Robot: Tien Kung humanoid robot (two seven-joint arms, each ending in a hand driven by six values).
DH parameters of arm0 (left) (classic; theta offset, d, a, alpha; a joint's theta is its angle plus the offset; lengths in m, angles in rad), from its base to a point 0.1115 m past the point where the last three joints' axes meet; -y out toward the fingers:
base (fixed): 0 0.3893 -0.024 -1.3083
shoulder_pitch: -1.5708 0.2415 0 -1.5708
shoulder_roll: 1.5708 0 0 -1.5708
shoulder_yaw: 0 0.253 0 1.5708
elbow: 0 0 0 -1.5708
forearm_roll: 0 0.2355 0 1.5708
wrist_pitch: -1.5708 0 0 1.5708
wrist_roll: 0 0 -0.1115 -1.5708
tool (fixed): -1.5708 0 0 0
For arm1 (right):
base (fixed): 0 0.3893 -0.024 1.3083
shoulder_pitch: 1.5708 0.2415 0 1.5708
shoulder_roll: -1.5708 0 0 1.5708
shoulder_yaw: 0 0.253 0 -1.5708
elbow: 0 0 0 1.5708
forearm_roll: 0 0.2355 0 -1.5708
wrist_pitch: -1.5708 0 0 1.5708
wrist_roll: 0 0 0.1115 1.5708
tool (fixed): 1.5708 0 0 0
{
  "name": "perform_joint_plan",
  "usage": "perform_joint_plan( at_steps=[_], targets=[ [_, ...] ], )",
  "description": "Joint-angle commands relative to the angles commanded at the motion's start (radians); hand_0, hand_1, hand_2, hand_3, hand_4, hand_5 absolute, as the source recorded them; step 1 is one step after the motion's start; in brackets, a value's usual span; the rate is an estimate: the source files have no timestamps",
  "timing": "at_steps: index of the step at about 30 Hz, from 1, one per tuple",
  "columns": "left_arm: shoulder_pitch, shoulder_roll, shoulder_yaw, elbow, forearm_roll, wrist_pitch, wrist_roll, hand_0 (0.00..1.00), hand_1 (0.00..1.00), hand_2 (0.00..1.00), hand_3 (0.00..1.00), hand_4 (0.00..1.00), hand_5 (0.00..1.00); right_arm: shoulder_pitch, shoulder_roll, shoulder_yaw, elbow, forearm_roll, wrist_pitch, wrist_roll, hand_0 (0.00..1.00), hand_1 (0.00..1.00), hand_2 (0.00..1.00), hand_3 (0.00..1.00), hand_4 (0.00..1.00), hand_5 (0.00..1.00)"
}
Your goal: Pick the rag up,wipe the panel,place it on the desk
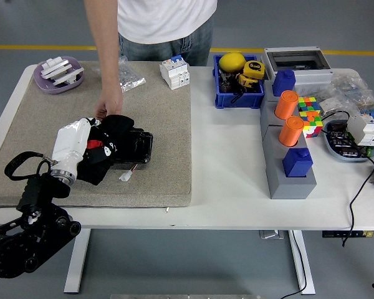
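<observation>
A black rag [107, 146] with red and white marks lies bunched over the left part of the glossy black panel [137, 147] on the beige mat [162, 112]. My left hand [87, 142], white-shelled, presses on the rag with its fingers buried in the cloth. Only the panel's right end shows. A person's hand [106, 107] rests at the panel's far edge, holding it in place. My right hand is out of sight.
A purple dish [57, 75] with white parts sits far left. A small white connector [124, 177] lies by the panel. A blue bin [238, 84], grey block with orange cylinders [288, 128], colour cube [308, 116] and cables fill the right side.
</observation>
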Motion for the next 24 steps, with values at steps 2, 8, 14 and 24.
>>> perform_joint_plan(
  at_steps=[2,8,14,24],
  targets=[
    [0.0,-0.001,0.016,-0.013,0.004,-0.001,0.004,0.309,0.151,0.449,0.403,0.065,0.002,0.0,0.0,0.001,0.0,0.0,0.0,0.0,0.715,0.665,0.692,0.646,0.998,0.57],
    [0.0,-0.002,0.06,-0.051,0.016,-0.009,0.019,0.31,0.152,0.45,0.404,0.07,0.002,-0.002,-0.001,0.005,0.0,-0.006,0.0,-0.002,0.715,0.665,0.692,0.646,0.998,0.57],
    [0.0,-0.007,0.093,-0.084,0.023,-0.014,0.031,0.311,0.153,0.451,0.407,0.074,0.002,-0.004,-0.001,0.022,-0.001,-0.023,-0.001,-0.009,0.716,0.665,0.692,0.645,0.998,0.569],
    [0.002,-0.01,0.109,-0.089,0.021,-0.014,0.038,0.312,0.153,0.449,0.404,0.065,0.002,-0.005,0.0,0.024,-0.001,-0.025,-0.002,-0.01,0.716,0.665,0.692,0.645,0.998,0.57]
  ],
)
